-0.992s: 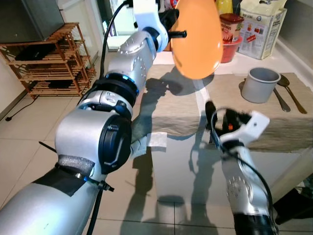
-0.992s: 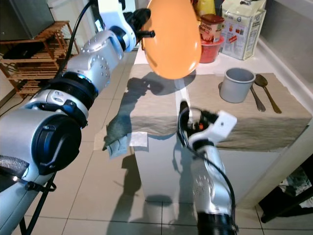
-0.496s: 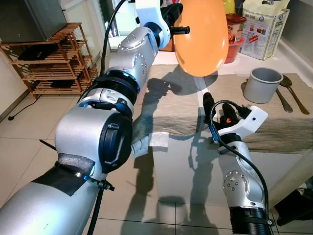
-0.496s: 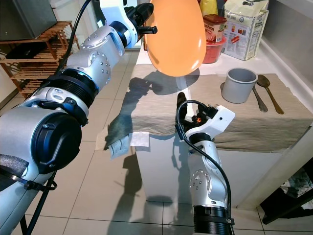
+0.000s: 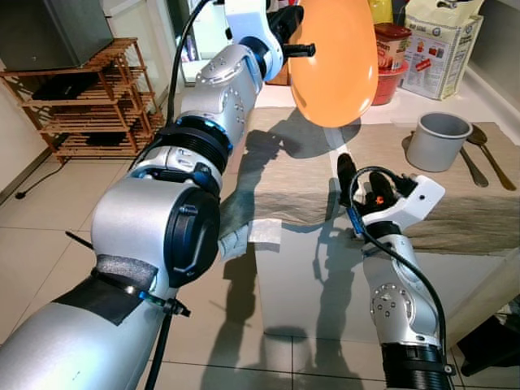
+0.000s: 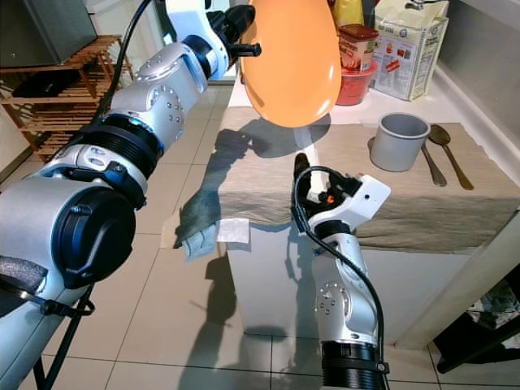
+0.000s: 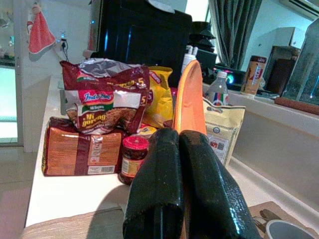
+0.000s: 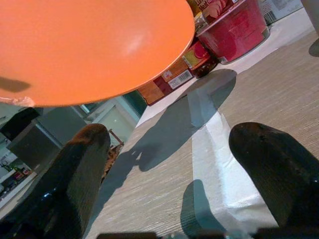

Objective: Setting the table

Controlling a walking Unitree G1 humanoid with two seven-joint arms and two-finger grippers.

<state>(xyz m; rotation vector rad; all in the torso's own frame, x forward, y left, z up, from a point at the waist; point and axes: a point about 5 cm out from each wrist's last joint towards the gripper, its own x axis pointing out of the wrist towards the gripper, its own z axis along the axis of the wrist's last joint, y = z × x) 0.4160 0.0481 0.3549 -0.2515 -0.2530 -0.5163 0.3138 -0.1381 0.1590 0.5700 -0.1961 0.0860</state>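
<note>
My left gripper (image 5: 297,34) is raised high over the far side of the table and is shut on the rim of an orange plate (image 5: 335,57). The plate hangs tilted on edge above the beige tablecloth (image 5: 284,183) and throws a shadow on it. In the left wrist view the plate (image 7: 190,97) stands edge-on between the two black fingers (image 7: 159,194). My right gripper (image 5: 348,185) is open at the table's front edge, pointing across the cloth. A grey cup (image 5: 437,140) and two spoons (image 5: 481,150) lie at the right end of the cloth.
Groceries crowd the table's back: a red bowl (image 5: 388,75), a white bag (image 5: 444,50), noodle packets (image 7: 102,102). A wooden shelf (image 5: 89,106) stands at the left on the tiled floor. A grey rag (image 5: 244,236) hangs by the table's front left corner.
My right gripper has come up a little to the table's front edge, and the plate has shifted slightly right. Over the last half second both arms have hardly moved.
</note>
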